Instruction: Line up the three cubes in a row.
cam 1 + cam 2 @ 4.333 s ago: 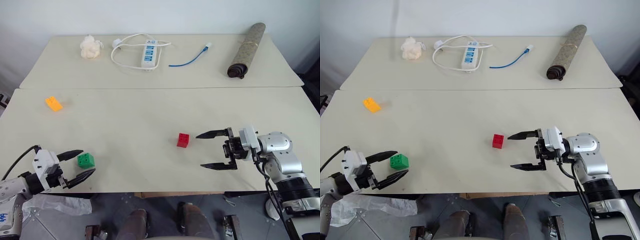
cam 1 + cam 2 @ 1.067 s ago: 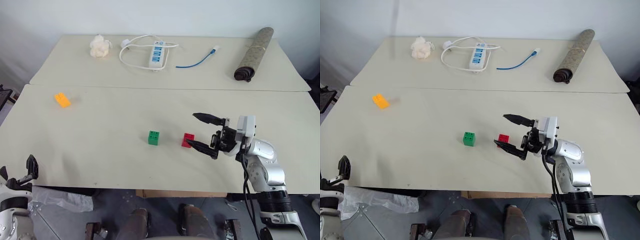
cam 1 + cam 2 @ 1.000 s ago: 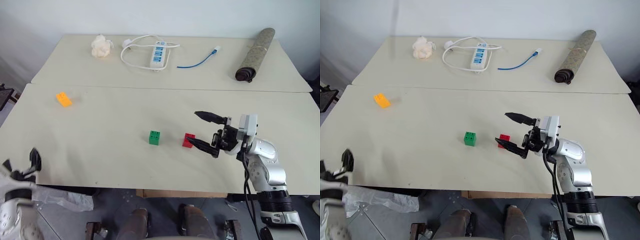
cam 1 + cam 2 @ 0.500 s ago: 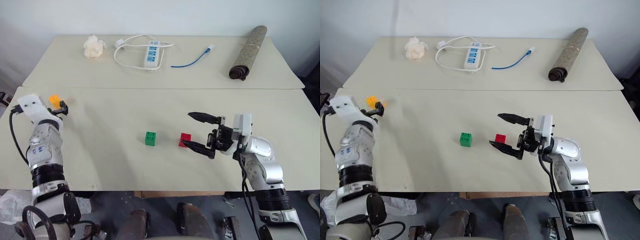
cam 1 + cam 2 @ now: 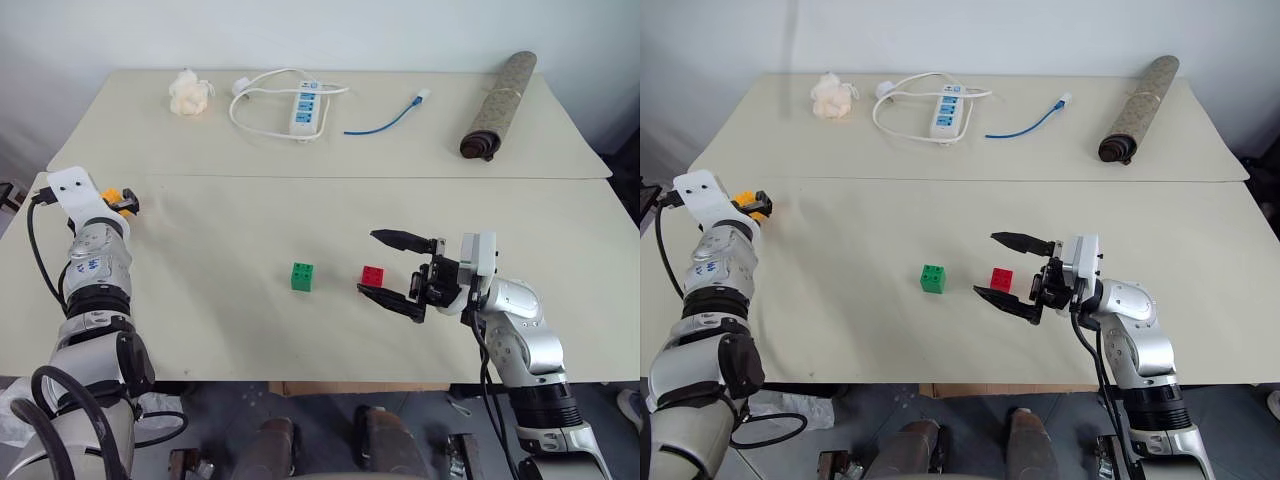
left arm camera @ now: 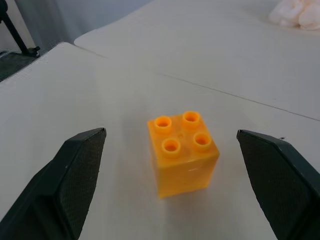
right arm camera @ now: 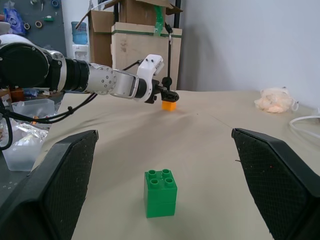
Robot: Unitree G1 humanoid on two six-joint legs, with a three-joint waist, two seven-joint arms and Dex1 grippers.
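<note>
Your left gripper (image 6: 170,185) is spread wide and empty around the orange cube (image 6: 183,152) by the tabletop's left edge — light, rigid, slick plastic, so pinch its flat side walls below the studs — the right gripper (image 5: 392,268) gapes empty beside the red cube (image 5: 372,276).

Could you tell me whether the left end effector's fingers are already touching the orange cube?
Apart. The left wrist view shows the orange cube standing between the open fingers of the left end effector, with bare table on both sides.
</note>
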